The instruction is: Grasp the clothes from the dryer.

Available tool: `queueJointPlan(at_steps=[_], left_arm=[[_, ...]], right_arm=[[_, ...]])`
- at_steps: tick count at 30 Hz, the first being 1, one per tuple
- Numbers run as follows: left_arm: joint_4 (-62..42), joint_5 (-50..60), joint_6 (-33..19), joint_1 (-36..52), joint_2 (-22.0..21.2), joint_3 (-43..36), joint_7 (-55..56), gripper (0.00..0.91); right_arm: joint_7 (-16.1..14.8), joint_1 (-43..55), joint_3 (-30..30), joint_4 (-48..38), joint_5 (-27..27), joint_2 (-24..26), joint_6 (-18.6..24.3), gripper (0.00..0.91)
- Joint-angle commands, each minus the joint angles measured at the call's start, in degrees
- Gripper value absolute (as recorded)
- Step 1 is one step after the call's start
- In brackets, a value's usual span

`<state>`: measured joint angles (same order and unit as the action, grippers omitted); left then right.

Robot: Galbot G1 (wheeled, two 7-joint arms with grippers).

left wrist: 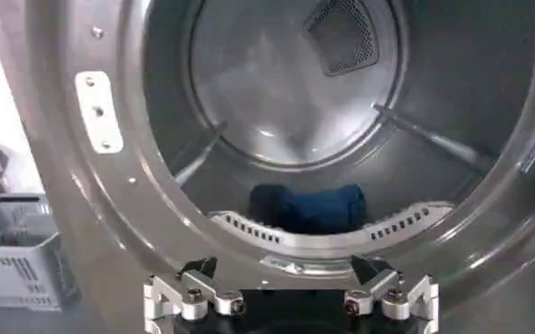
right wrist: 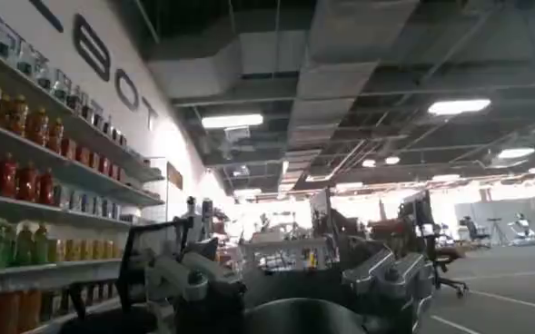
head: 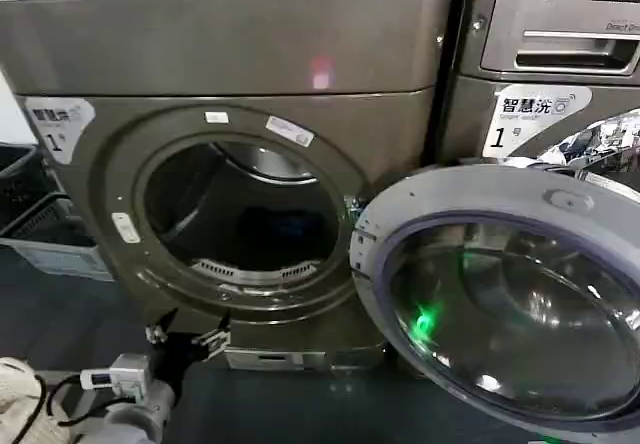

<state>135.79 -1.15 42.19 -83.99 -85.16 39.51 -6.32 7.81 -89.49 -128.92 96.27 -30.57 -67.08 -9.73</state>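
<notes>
Going left to right: a grey crate (head: 45, 234) is parked on the floor at the far left, and just below and in front of the drum mouth the left hand (head: 188, 332) is held low, jaws spread wide with nothing caught between them. In the left wrist view the same left hand (left wrist: 290, 295) is lined up pretty much dead centre on the opening of the dryer (head: 230, 44), with the door (head: 500, 294) swung fully open off to the right, so the way in isn't blocked. The clothes (left wrist: 308, 207) can be seen as a small dark blue bundle lying on the drum floor, just behind the perforated lip at the front, straight ahead of the hand and a bit above its fingertips. The bundle's long axis seems to run side to side across the drum, so it would probably be straddled along its long way if the hand is pushed straight in and lifted over the lip. It's only a dim dark patch low in the drum in the head view (head: 285, 234). The right hand (right wrist: 276, 290) is pointed out at the room and shelves, and it's open wide; the left one is clearly nearer the bundle.
</notes>
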Motion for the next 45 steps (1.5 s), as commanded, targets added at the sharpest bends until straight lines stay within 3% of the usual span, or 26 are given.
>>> queueJointPlan(at_steps=[1, 45], left_arm=[[-0.05, 0.0, 2.81, 0.05, -0.06, -0.05, 0.03, 0.907], [-0.32, 0.34, 2.81, 0.03, -0.43, -0.01, 0.09, 0.907]], right_arm=[[0.02, 0.01, -0.04, 0.03, -0.02, 0.05, -0.01, 0.907], [0.08, -0.4, -0.2, -0.07, -0.02, -0.29, 0.11, 0.907]])
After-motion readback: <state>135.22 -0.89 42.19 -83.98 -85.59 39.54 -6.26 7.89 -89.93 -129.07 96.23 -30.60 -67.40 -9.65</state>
